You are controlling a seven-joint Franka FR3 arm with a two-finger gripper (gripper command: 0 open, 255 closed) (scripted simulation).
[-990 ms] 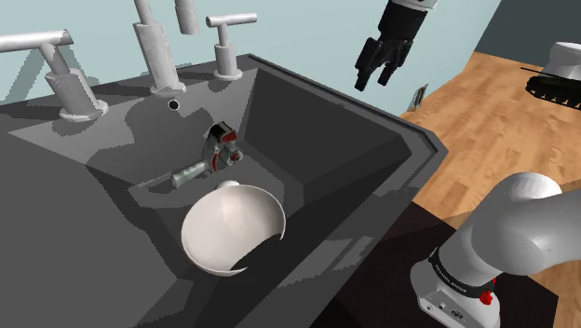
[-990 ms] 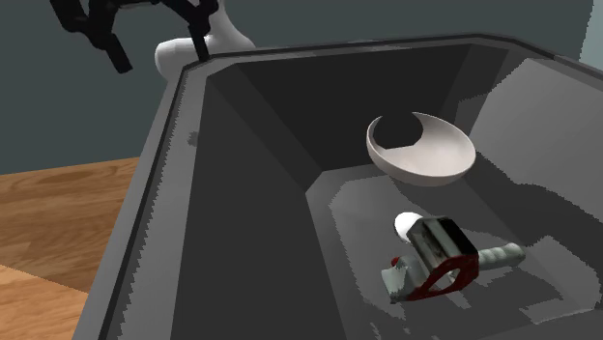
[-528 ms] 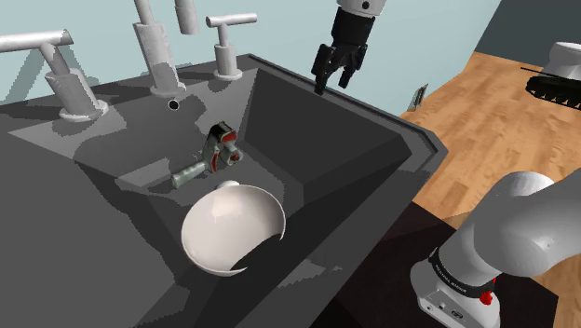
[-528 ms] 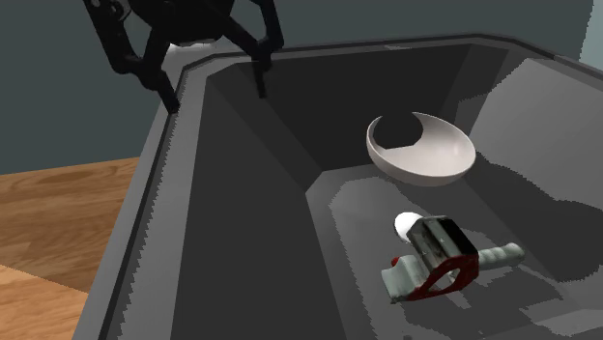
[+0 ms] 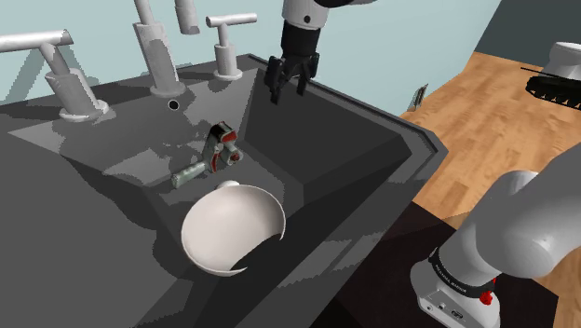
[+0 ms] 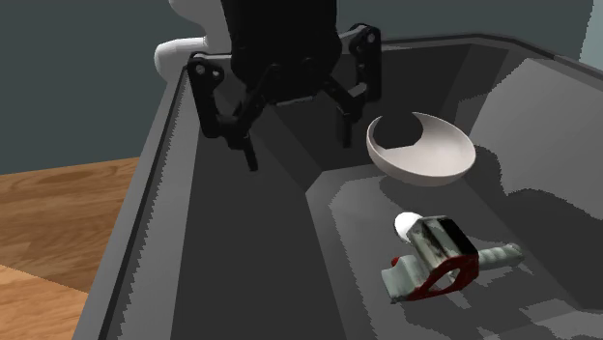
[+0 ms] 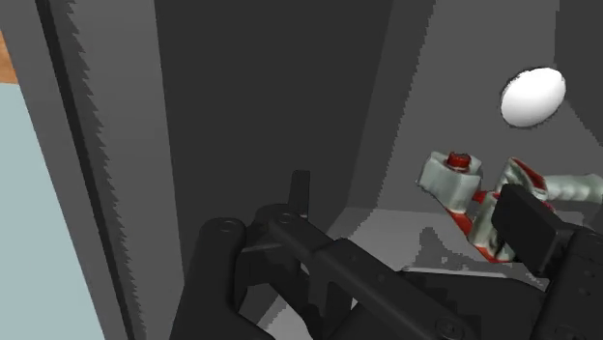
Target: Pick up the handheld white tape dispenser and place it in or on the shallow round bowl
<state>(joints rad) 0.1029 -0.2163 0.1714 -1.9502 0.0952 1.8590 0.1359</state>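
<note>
The handheld tape dispenser (image 5: 220, 149) is pale grey with red parts and lies on the floor of a dark grey sink (image 5: 326, 154). The shallow white bowl (image 5: 233, 228) rests tilted just in front of it. My black gripper (image 5: 289, 92) hangs open and empty over the sink's back corner, above the dispenser and towards the shoulder view's right. In the second exterior view the gripper (image 6: 298, 147) hovers over the sink wall (image 6: 232, 251), with the bowl (image 6: 425, 155) and dispenser (image 6: 435, 261) beyond. In the wrist view the dispenser (image 7: 464, 188) lies ahead, by the right finger.
A small white egg-shaped thing (image 5: 228, 184) lies between dispenser and bowl. A grey faucet (image 5: 154, 47) with two handles stands on the sink's back ledge. The sink's walls are steep. Wooden floor (image 5: 484, 102) lies beyond the rim, with a toy tank (image 5: 559, 70) far off.
The open gripper has travelled towards the shoulder view's left and come down, from outside the sink's rim to over its back corner. Dispenser and bowl have not moved.
</note>
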